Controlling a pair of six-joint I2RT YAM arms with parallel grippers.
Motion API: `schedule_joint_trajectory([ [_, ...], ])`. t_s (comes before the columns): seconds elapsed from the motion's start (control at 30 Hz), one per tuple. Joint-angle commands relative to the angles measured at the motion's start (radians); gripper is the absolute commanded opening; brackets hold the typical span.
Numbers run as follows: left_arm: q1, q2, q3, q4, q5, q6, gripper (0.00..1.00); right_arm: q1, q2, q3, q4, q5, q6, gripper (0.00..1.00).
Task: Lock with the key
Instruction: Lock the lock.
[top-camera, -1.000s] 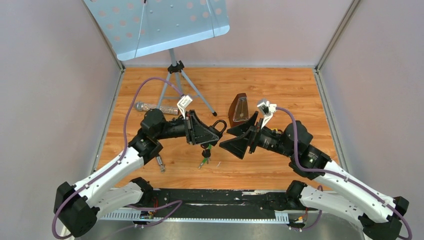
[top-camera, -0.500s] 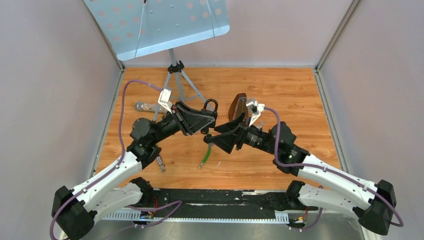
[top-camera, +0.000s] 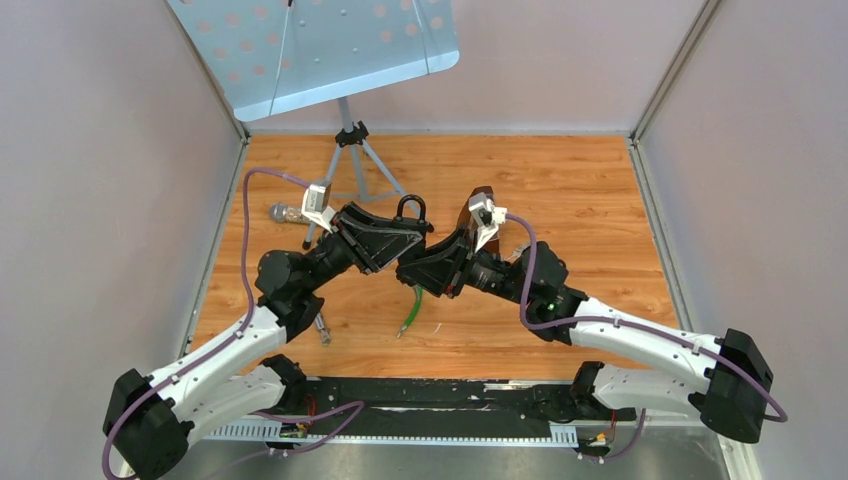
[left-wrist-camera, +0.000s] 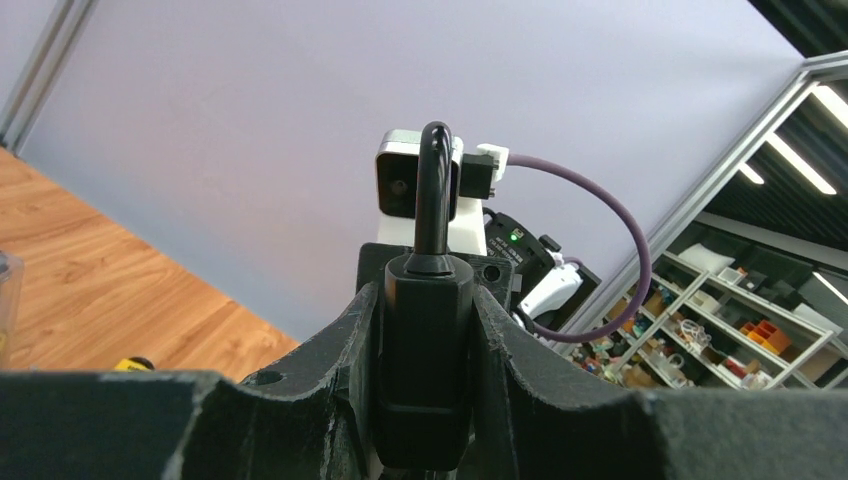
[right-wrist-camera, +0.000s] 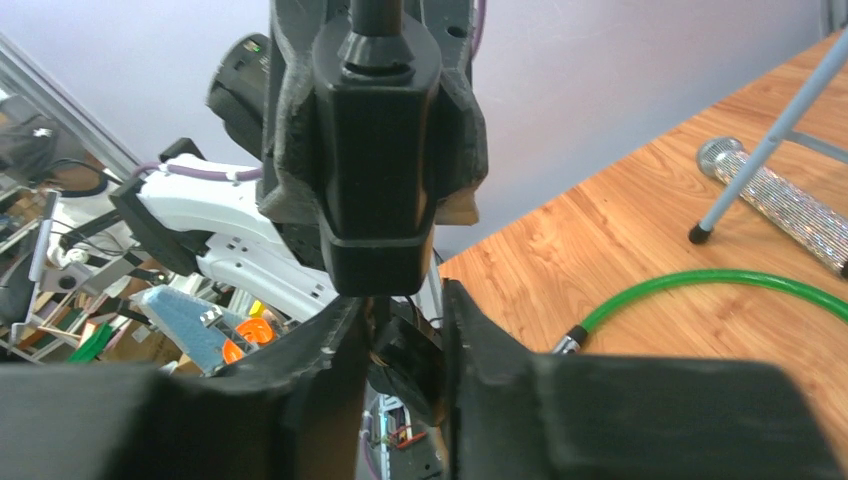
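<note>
My L gripper (top-camera: 404, 240) was up off the table (top-camera: 600, 200), near the middle, and it held the lock (top-camera: 411, 198) tight. In the L wrist pic the black lock (left-wrist-camera: 424, 300) sat btw the two dark fingers (left-wrist-camera: 330, 350), both sides touching it, w/ the loop on top pointing up. My R gripper (top-camera: 416, 272) was just beside it, tip to tip w/ the L one. In the R wrist pic the lock (right-wrist-camera: 380, 150) was right over my R gripper (right-wrist-camera: 400, 340), and a small dark thing, the key (right-wrist-camera: 402, 362), stuck out under the lock's bottom. The R fingers (right-wrist-camera: 320, 370) stood close, one on each side of the key, w/ only a thin gap. I couldn't tell if they really pinched it or were just near it. A green cord (top-camera: 411, 310) lay on the table below the grippers in a curve. A shiny mic (top-camera: 288, 213) lay on the wood to the L, next to the legs of the music stand (top-camera: 345, 150). A brown thing (top-camera: 483, 192) stood behind the R wrist, mostly hidden, so I couldn't tell what it was. A small metal bit (top-camera: 321, 328) lay by the L arm, too small to name.
</note>
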Motion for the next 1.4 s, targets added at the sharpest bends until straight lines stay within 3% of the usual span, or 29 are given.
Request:
schedule_joint_trajectory([
  [0.0, -0.006, -0.021, -0.001, 0.248, -0.007, -0.015, 0.0, 0.008, 0.002, -0.006, 0.177, 0.007, 0.009, 0.23],
  [0.17, -0.007, 0.022, -0.027, 0.39, 0.015, -0.041, 0.0, 0.009, 0.01, -0.015, 0.191, -0.01, 0.005, 0.0],
  [0.27, -0.006, 0.051, -0.031, 0.477, -0.002, -0.065, 0.0, 0.013, 0.019, -0.008, 0.147, -0.015, -0.014, 0.0],
  [0.43, -0.007, 0.053, -0.015, 0.489, -0.042, -0.04, 0.0, 0.032, 0.036, -0.03, 0.078, -0.012, -0.058, 0.0],
  [0.73, -0.006, -0.021, 0.013, 0.323, -0.168, 0.017, 0.0, 0.08, 0.068, -0.049, -0.093, 0.187, -0.124, 0.0],
  [1.03, -0.006, -0.106, 0.015, 0.124, -0.259, 0.114, 0.0, 0.121, 0.032, -0.103, -0.18, 0.174, -0.162, 0.0],
  [1.37, -0.006, -0.113, 0.024, 0.093, -0.259, 0.193, 0.0, 0.135, -0.003, -0.175, -0.167, 0.05, -0.118, 0.0],
])
